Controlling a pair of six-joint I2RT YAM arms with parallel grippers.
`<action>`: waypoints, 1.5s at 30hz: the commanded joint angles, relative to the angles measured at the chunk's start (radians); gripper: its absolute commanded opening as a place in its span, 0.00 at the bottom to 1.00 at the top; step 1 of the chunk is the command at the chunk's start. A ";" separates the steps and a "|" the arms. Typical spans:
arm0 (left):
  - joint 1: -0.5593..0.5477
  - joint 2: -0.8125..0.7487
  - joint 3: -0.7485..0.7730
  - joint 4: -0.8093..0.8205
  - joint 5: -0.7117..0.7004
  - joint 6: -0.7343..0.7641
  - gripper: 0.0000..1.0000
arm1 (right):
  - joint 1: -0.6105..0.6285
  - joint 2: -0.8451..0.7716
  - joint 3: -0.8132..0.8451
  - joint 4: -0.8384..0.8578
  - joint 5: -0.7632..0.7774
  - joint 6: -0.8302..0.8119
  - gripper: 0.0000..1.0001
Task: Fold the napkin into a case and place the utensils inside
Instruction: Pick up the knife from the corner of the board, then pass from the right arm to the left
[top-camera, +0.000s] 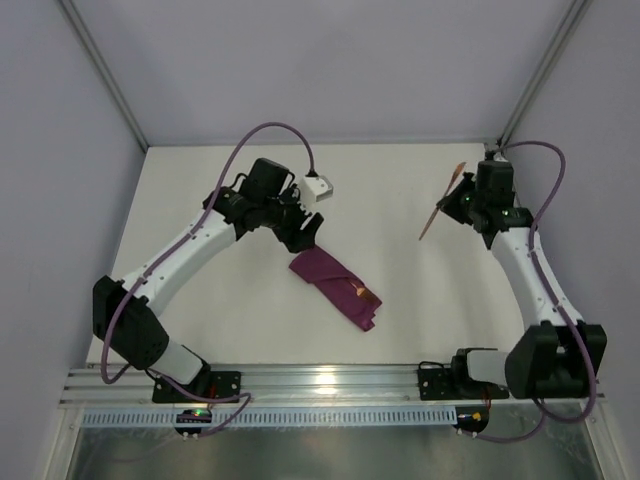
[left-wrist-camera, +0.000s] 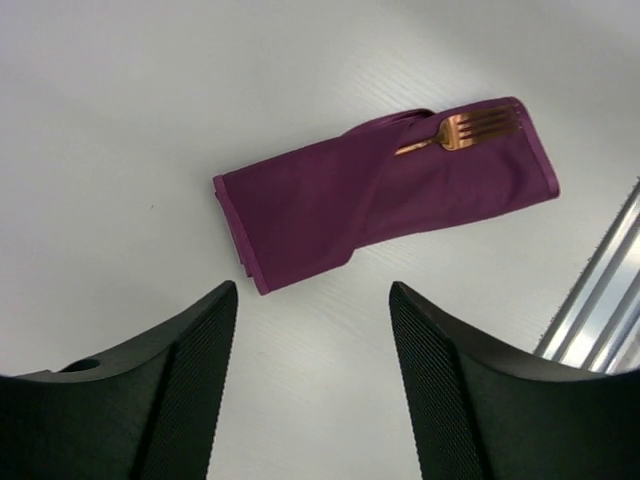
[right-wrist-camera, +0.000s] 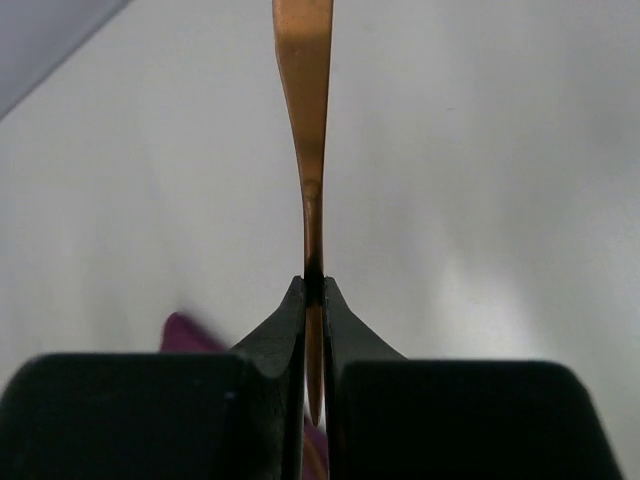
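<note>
On the left side, the left claw hangs over the table with its jaws apart and nothing between them. In its own camera the two dark fingers frame only bare table, and the napkin lies just beyond them. The folding part looks finished to me — the napkin is now a narrow flat strip, a case, lying slantwise at the middle of the table. Its far end is near the left claw and its other end points toward the near edge. The fork is in it: the tines and a short piece of the neck show at one end, and the handle is hidden under the cloth flap. So I judge that one of the two utensils is placed. Further to the right, well apart from the case, the right claw is closed on the knife. Its wrist view shows the fingers pinched tight on the thin copper-brown piece, which runs straight away from the camera. Which end it grips I cannot tell, nor whether the knife is fully clear of the table. What is left, as I read it, is one step — to bring the knife across to the case and slide it in beside the fork without pulling the fold open.
</note>
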 joint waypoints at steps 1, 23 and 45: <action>-0.055 -0.071 0.070 -0.059 0.081 -0.023 0.67 | 0.187 -0.168 -0.119 0.184 0.026 0.278 0.03; -0.172 -0.063 0.087 0.111 -0.054 -0.143 0.40 | 0.846 -0.259 -0.133 0.433 0.332 0.613 0.03; -0.167 -0.045 0.087 0.053 -0.019 -0.129 0.00 | 0.849 -0.307 -0.153 0.387 0.292 0.373 0.29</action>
